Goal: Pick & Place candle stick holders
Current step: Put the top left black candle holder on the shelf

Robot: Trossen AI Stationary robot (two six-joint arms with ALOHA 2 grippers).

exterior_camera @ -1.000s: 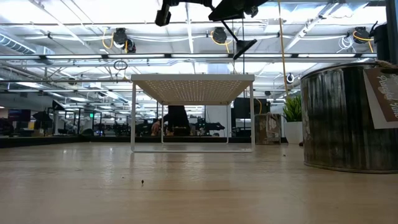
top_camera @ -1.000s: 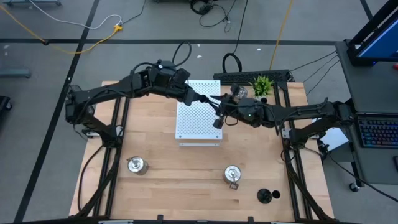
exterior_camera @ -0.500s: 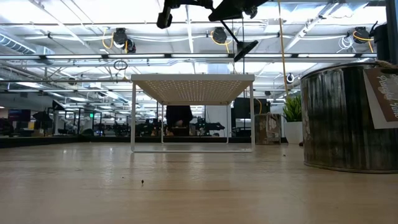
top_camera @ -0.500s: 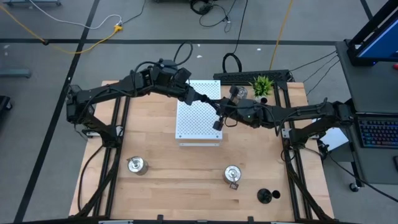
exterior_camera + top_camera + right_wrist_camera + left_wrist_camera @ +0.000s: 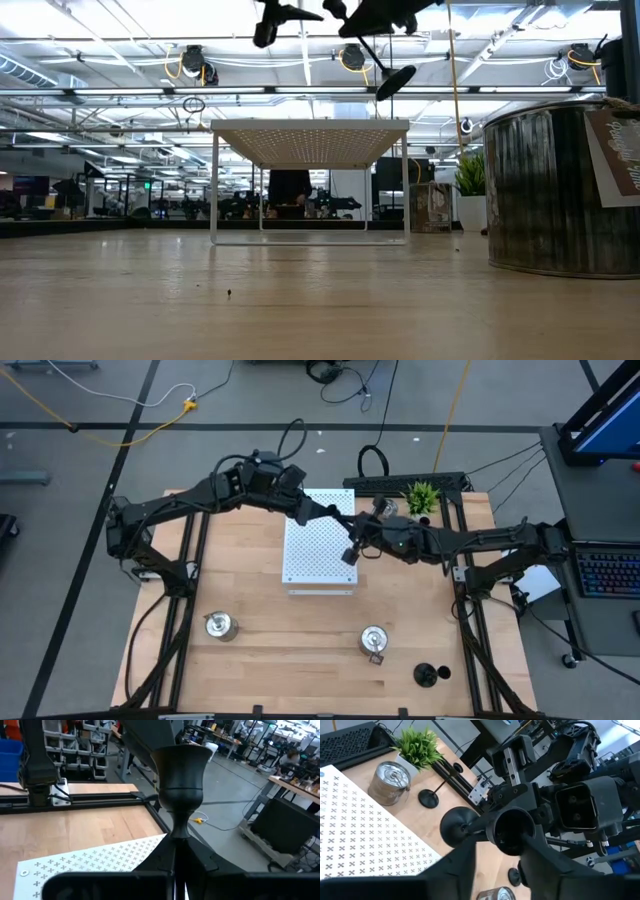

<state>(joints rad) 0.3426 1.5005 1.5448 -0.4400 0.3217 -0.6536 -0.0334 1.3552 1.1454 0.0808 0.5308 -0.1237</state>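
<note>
A matte black candle stick holder (image 5: 350,550) hangs in the air over the right part of the white perforated board (image 5: 315,545). It is tilted, with its round base (image 5: 397,80) lowest. My right gripper (image 5: 179,847) is shut on it, reaching in from the table's right. My left gripper (image 5: 501,847) comes from the far left and is open. Its fingers stand on either side of the holder's cup (image 5: 512,831). Other things rest on their bases: silver cans (image 5: 220,625) (image 5: 374,641) (image 5: 383,510) and black holders (image 5: 430,675). My right gripper pinches the thin stem (image 5: 180,832) just below the cup (image 5: 182,765), between its two fingers. The fingers come nearly level from the table's right and lie across the stem. The holder is lifted clear of the board, tilted, its base (image 5: 348,557) toward the near side.
A green spiky plant (image 5: 421,496) and another black holder (image 5: 428,797) stand at the far right, by the silver can. The board is a raised stand on legs (image 5: 310,130), with room under it. Open wood lies at the near left and the middle.
My left gripper has opened: in the low view its fingers now stand spread where they were together. It has let go of the holder's cup. The holder has stayed in place above the board in my right gripper.
</note>
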